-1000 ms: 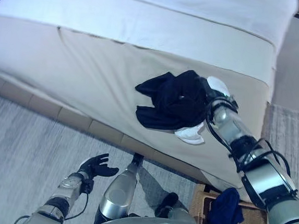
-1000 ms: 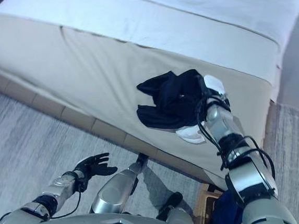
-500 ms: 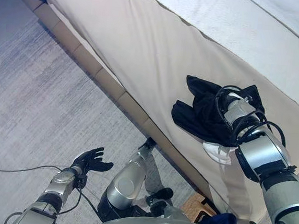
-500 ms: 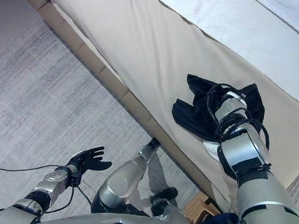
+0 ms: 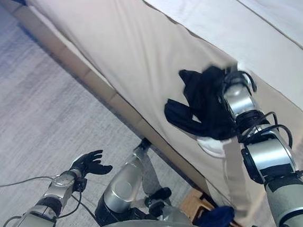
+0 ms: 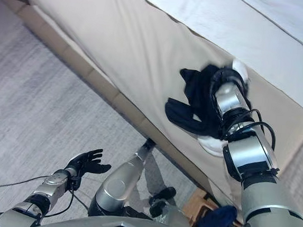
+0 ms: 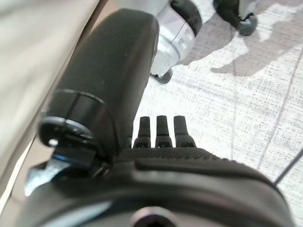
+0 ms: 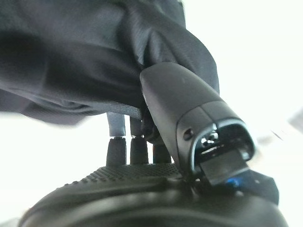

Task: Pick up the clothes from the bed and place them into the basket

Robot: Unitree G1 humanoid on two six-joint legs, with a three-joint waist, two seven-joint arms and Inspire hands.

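Note:
A black garment (image 5: 200, 104) lies bunched on the beige side of the bed (image 5: 146, 54), with a white garment (image 5: 212, 146) partly under it. My right hand (image 8: 180, 104) is at the black garment. In the right wrist view its thumb lies on the black cloth (image 8: 94, 56) and its fingers (image 8: 118, 146) go under it, pinching it. The wicker basket (image 5: 192, 202) stands on the floor at the lower right and holds a dark blue garment (image 5: 214, 217). My left hand (image 5: 90, 164) is open and empty, low over the floor, with its fingers (image 7: 161, 130) straight.
The bed's wooden base (image 5: 105, 91) runs along the grey carpet (image 5: 29, 113). White bedding (image 5: 264, 33) covers the top of the bed. The basket sits close to the bed's corner, under my right arm.
The camera has shifted, so the whole scene has moved. My right hand has gone further into the black garment, which is more bunched around it. The left hand has moved sideways.

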